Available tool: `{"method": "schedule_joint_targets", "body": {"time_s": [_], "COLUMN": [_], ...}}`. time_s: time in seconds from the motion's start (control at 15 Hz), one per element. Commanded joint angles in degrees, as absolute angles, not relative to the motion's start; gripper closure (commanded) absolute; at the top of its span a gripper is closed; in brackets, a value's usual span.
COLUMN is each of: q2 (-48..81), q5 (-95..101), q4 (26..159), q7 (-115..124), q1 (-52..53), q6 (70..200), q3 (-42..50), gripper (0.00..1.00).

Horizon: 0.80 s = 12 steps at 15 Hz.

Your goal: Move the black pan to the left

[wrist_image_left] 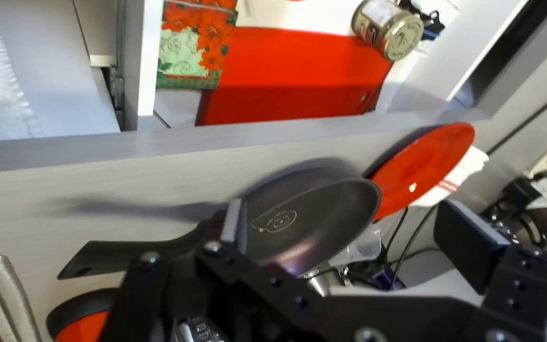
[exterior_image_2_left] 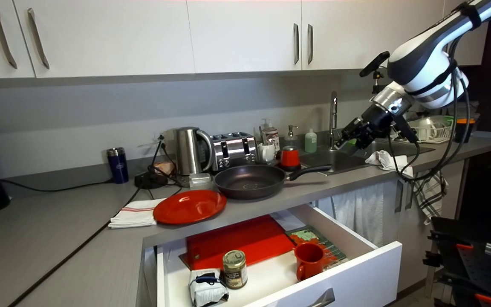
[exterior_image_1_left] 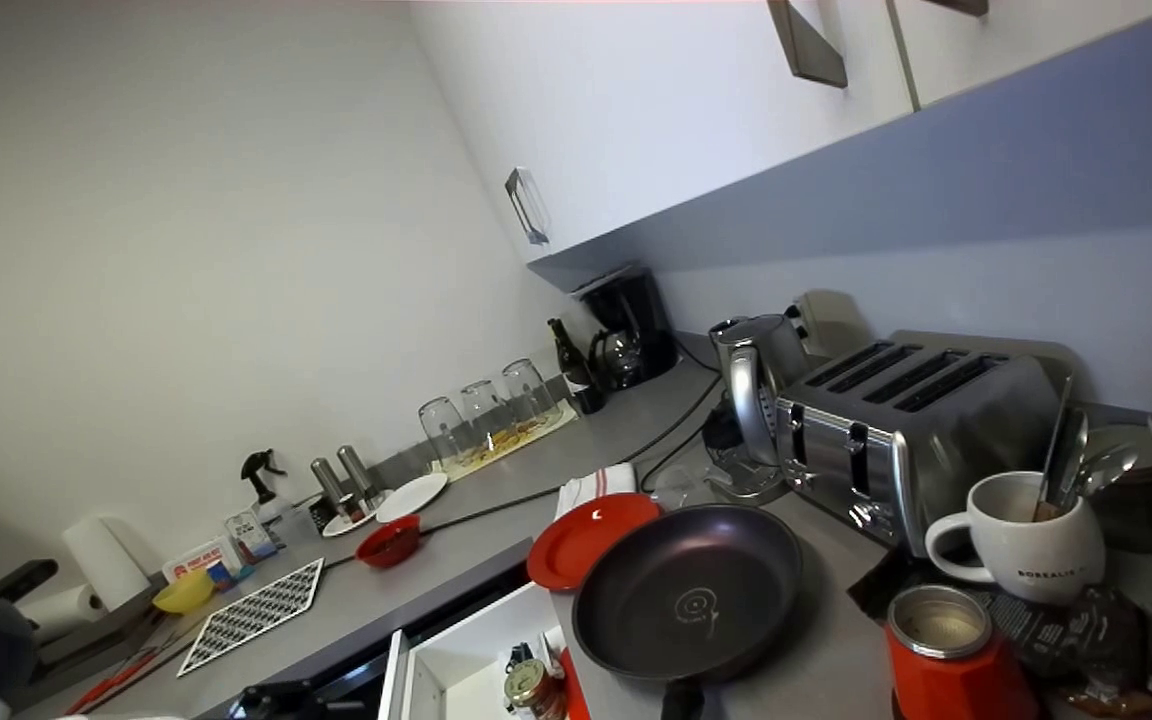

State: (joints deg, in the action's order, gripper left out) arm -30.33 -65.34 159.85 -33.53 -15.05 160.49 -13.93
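The black pan [exterior_image_2_left: 249,182] stands flat on the grey counter, just right of the red plate in this exterior view. It also shows in an exterior view [exterior_image_1_left: 686,590] and in the wrist view [wrist_image_left: 316,213]. Its handle [exterior_image_2_left: 309,171] points right, toward the sink. I cannot tell whether its rim touches the plate. My gripper [exterior_image_2_left: 349,141] hangs in the air above the sink area, right of the handle's end and apart from the pan. In the wrist view the gripper [wrist_image_left: 349,232] is open, its fingers wide apart with nothing held; one finger hides part of the pan.
The red plate [exterior_image_2_left: 190,207] lies left of the pan, partly on a folded towel [exterior_image_2_left: 137,213]. The kettle [exterior_image_2_left: 188,151], toaster [exterior_image_2_left: 233,151] and red moka pot [exterior_image_2_left: 290,157] stand behind the pan. An open drawer [exterior_image_2_left: 356,268] juts out below. A cable crosses the counter.
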Motion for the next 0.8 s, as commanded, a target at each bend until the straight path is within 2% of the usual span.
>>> {"method": "schedule_joint_targets", "body": {"time_s": [0.0,0.33,0.73], "q2": [-31.68,-36.91,-41.41], "q5": [-49.56,-36.79,-32.6], "q4": [159.78,159.13,158.81], "q7": [-28.5,-28.79,-30.54], "q1": [-24.07,-29.82,-30.34], "q6": [146.63,128.6,119.9], "q3": [-16.08,-14.97,-16.95], "gripper": [0.0,0.0,0.0]}}
